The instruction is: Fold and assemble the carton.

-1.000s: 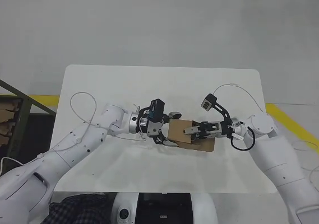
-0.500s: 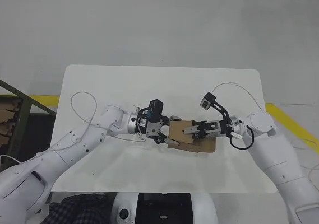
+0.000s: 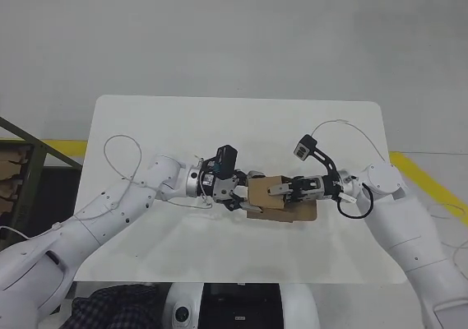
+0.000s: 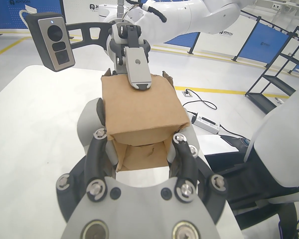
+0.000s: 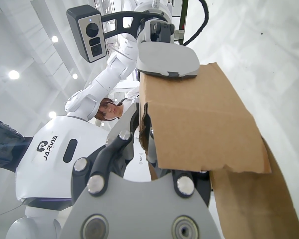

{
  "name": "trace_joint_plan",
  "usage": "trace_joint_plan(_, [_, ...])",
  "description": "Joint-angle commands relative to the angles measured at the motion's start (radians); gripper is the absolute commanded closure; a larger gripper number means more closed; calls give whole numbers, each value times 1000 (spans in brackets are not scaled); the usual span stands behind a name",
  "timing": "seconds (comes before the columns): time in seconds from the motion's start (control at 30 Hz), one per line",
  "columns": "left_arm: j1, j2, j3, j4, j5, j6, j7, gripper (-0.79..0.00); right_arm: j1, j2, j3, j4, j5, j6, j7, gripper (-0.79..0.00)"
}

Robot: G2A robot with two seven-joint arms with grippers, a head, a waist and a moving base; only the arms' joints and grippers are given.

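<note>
Brown cardboard is clamped at both ends. The left pincer (image 4: pixel 142 130) is spread wide and holds the near open end of the carton (image 4: pixel 139 105), with one side wall against each finger. The right pincer (image 5: pixel 143 135) is also closed on the carton, at the far end. One of its fingers (image 4: pixel 138 70) presses flat on the top panel, and the other is hidden under or inside.

Risks, as judged from here:
- The torn edge (image 5: pixel 143 125) sits right in the right pincer's grip. If the arms pull apart or twist against each other, that rip likely runs further.
- Too hard a squeeze by the left pincer could crush the side walls inward and flatten the tube.
- The right grip is on a single thin panel, so it could slip off if the carton swings.
- The inner flap (image 4: pixel 139 138) is only half bent in, and it may spring back out or jam crooked.

The carton (image 3: pixel 279 201) hangs between the two pincers over the middle of the desk (image 3: pixel 217 123), toward the robot's side. I cannot tell whether its underside touches the desk. It is plain corrugated board opened into a rough box shape, a bit skewed. The end by the left pincer is open. A loose lower panel sticks out past the top one near the right pincer. The edges are ragged, with no tape.
</note>
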Motion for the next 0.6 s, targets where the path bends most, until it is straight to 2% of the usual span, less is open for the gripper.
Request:
trace_joint_plan(0.0, [0, 0, 0, 2, 0, 0, 4, -360, -1, 0, 1, 0, 3, 3, 0, -117])
trace_joint_plan(0.07, [0, 0, -1, 4, 2, 0, 8, -360, -3, 0, 2, -1, 4, 4, -2, -209])
trace_joint_plan(0.1, [0, 1, -1, 4, 2, 0, 10, -360, -3, 0, 3, -1, 7, 5, -2, -231])
trace_joint_plan(0.57, [16, 12, -16, 2, 44, 0, 80, -332, -32, 16, 66, 5, 41, -1, 16, -237])
